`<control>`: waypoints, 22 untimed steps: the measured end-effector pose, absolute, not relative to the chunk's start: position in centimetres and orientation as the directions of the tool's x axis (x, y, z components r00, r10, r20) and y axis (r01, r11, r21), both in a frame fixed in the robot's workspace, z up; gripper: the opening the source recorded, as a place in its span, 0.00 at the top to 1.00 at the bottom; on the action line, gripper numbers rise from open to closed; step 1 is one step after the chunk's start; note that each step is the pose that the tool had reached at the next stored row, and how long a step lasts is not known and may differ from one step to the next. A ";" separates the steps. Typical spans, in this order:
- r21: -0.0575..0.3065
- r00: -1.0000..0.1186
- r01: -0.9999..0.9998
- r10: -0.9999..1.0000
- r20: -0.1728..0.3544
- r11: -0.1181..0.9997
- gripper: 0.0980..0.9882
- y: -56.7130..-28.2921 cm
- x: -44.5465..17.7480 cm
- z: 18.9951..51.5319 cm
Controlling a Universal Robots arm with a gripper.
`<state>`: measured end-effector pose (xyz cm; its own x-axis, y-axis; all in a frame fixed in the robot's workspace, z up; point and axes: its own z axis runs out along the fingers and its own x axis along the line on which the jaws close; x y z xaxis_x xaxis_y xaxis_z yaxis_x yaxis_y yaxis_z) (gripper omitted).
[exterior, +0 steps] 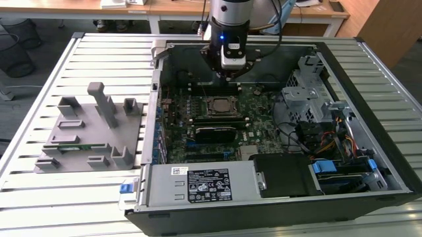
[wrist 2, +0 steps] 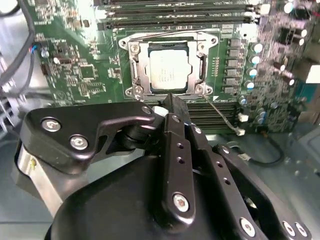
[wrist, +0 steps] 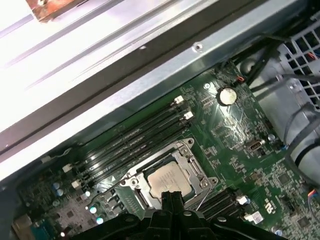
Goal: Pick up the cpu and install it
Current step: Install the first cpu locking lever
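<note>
The cpu [wrist 2: 169,72] sits in the motherboard socket [wrist 2: 200,65], the gripper [wrist 2: 172,107] just above with jaws together and empty; thin, stiff and fragile, it looks best gripped by its edges.

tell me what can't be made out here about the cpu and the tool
- Whether the cpu is fully seated and latched in the socket: both wrist views show it lying inside the metal frame, too small to judge.
- Edge of the cpu nearest the tool: covered by the tool in the first wrist view.
- Tool tips in the exterior view: hidden behind the arm's wrist.
- Green stick on the grey fixture: too small to identify.
</note>
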<state>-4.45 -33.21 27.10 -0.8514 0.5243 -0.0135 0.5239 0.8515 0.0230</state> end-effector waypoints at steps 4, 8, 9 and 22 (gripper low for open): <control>0.023 -0.887 0.461 0.462 -0.013 0.887 0.99 -33.2 -4.4 27.1; 0.023 -0.918 0.395 0.395 -0.013 0.918 0.99 -33.2 -4.4 27.0; 0.023 -0.925 0.378 0.379 -0.014 0.925 0.99 -33.2 -4.4 27.0; 0.023 -0.988 0.151 0.151 -0.013 0.988 0.99 -33.2 -4.4 26.8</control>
<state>-4.44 -33.20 26.81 -0.9884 0.1514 -0.0134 0.1511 0.9883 0.0230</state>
